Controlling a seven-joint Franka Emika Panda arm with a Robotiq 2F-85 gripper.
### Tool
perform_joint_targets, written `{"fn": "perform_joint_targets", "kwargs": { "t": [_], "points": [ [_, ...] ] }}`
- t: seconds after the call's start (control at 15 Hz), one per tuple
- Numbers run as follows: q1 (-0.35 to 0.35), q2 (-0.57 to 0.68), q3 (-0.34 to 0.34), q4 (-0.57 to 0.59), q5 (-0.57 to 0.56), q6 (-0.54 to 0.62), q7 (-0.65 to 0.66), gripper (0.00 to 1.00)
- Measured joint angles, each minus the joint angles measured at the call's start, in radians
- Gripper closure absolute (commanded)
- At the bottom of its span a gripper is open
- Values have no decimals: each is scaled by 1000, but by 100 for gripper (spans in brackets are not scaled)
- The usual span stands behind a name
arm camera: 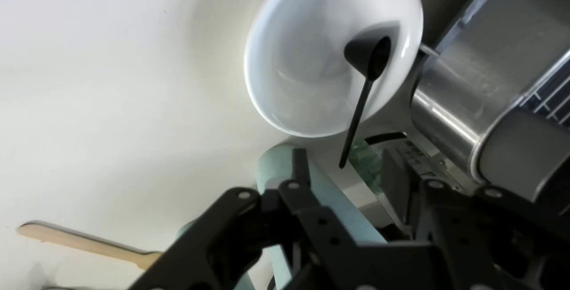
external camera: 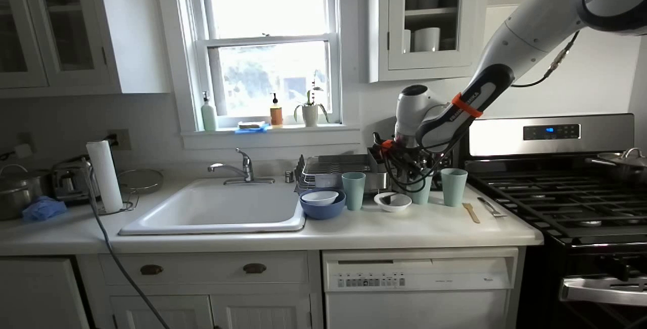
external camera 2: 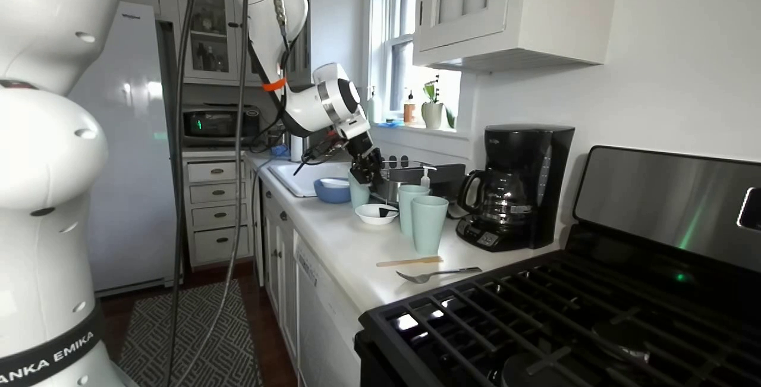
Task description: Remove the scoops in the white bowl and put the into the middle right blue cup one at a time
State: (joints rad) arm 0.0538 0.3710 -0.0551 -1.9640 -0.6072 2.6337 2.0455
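Observation:
The small white bowl (external camera: 393, 207) stands on the counter; it also shows in an exterior view (external camera 2: 370, 216) and at the top of the wrist view (arm camera: 303, 58). One black scoop (arm camera: 363, 96) rests in it, its thin handle over the rim towards my jaws. Three pale blue cups stand in a row. The middle right cup (external camera: 421, 193) is beside the bowl, partly behind cables; it also shows in the wrist view (arm camera: 329, 192) beneath my left finger. My gripper (arm camera: 345, 158) is open and empty above the counter, the handle's end between its fingertips in view. Their height difference is unclear.
A left cup (external camera: 353, 191) and a right cup (external camera: 454, 187) flank the scene. A blue bowl (external camera: 323, 212) holds another white bowl (external camera: 319, 197). A metal dish rack (external camera: 336, 165) and a coffee maker (external camera 2: 517, 191) stand behind. A wooden utensil (external camera 2: 410, 262) and fork (external camera 2: 437, 274) lie near the stove.

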Motion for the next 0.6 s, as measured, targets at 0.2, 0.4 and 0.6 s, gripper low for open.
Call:
{"fn": "perform_joint_targets", "kwargs": {
  "t": [0.2, 0.4, 0.6],
  "points": [
    [1, 39, -12, 1, 84, 51, -50, 55],
    [5, 85, -36, 4, 151, 139, -68, 64],
    [16, 126, -64, 7, 212, 210, -93, 66]
  ]
}}
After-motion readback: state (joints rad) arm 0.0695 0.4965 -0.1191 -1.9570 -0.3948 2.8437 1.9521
